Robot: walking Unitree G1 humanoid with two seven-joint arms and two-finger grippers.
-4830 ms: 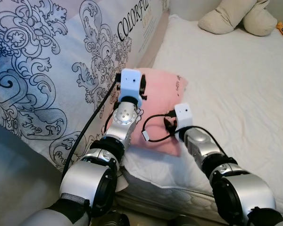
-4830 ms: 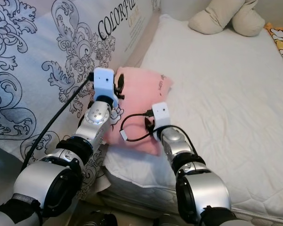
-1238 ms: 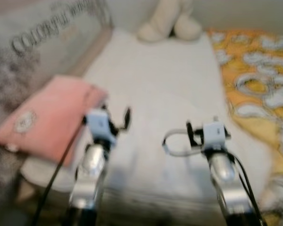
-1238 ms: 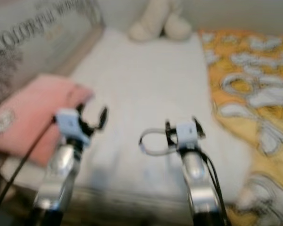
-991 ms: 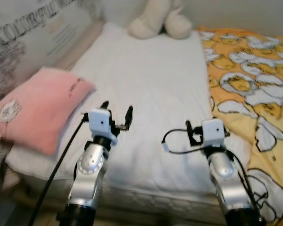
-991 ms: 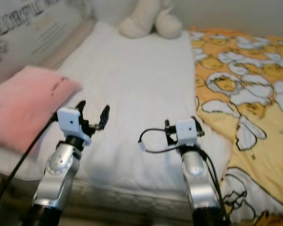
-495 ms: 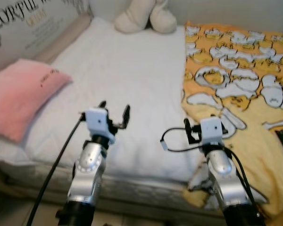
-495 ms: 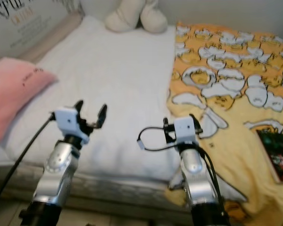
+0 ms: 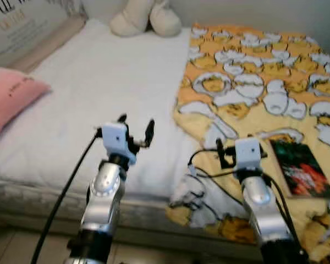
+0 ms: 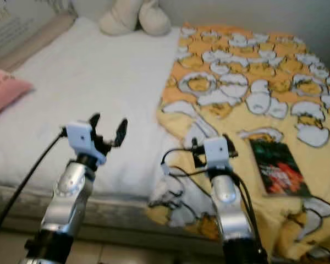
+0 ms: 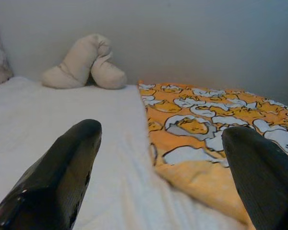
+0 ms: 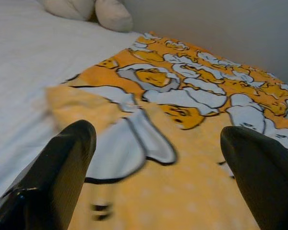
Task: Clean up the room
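Bedding is the bulk of this clean-up: a white-sheeted mattress (image 9: 93,93) runs away from the robot, and a yellow-orange blanket printed with white cartoon eggs (image 9: 253,82) covers its right half, with the near edge rumpled and spilling over the bed's front edge (image 9: 201,206). That blanket looks soft, limp and light. It should bunch and drag rather than lift as one piece, so a corner or the folded near hem seems the best place to pinch, with both arms sharing the load.

At the head of the bed, against the wall, lies a cream plush toy (image 9: 146,19), well apart from the arms; it looks squashy and easy to grip at any limb. A pink pillow (image 9: 8,102) sits at the mattress's left edge, soft and bulky, best taken at a corner.

On the blanket, just to the right of the right arm, lies a dark book with a red-and-green cover (image 9: 297,168), flat and face up. It is stiff and probably slick, so one finger would need to slip under an edge.

The left end effector (image 9: 135,127) hovers over the bare sheet, fingers spread and empty. The right end effector (image 12: 156,158) hangs above the rumpled blanket edge, also spread and holding nothing.
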